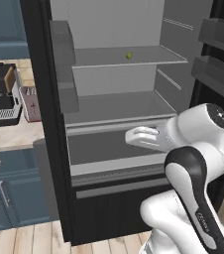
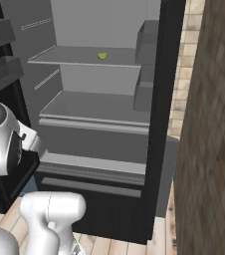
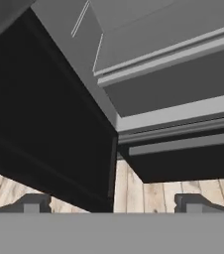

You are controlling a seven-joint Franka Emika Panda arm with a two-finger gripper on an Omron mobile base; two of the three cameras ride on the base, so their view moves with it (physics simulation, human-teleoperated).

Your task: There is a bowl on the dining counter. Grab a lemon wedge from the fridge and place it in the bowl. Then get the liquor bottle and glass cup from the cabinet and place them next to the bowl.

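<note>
Coffee machine (image 1: pixel 2 94) sits on the counter (image 1: pixel 10 139) at far left; next comes the fridge (image 1: pixel 119 99), open, with the lemon wedge (image 1: pixel 129 56) untouched on its upper shelf (image 1: pixel 134 60), toward the back. My fingers (image 3: pixel 34 203) stand wide and empty, at mid-height by the fridge's lower drawer. Nothing is done yet, I judge: wedge, bottle and cup all remain.

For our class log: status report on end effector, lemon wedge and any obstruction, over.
End effector open, empty, at mid-height before the fridge. Lemon wedge on upper shelf, untouched. Fridge open, nothing blocking the wedge.
</note>
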